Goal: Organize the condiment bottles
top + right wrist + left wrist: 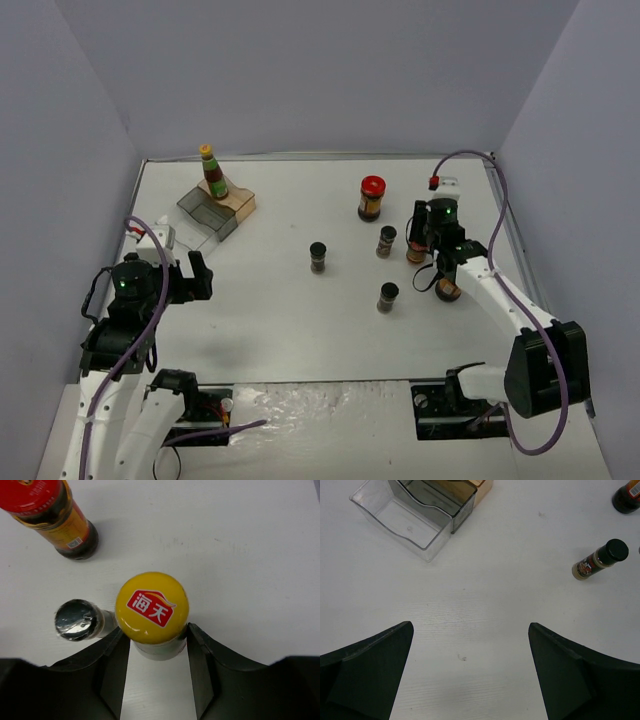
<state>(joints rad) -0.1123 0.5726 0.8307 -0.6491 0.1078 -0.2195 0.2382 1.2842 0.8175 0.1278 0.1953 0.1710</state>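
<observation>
Left side: the left gripper [470, 630] hangs spread wide over the bare table [485, 580], holding nothing. The right gripper [156, 642] is clamped below the cap of a yellow-capped sauce bottle [152, 607], which stands upright at mid-right, long axis vertical, cap toward the wrist camera. Only that view makes the grip clear. A spice jar [80, 620] stands just beside it, with a red-lidded jar [50, 515] beyond. Only the overhead view shows the second sauce bottle [211, 172], upright on the rack [215, 210], far left.

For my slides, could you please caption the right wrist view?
Right gripper shut on a yellow-capped sauce bottle, beside a black-capped spice jar and red-lidded jar.
</observation>
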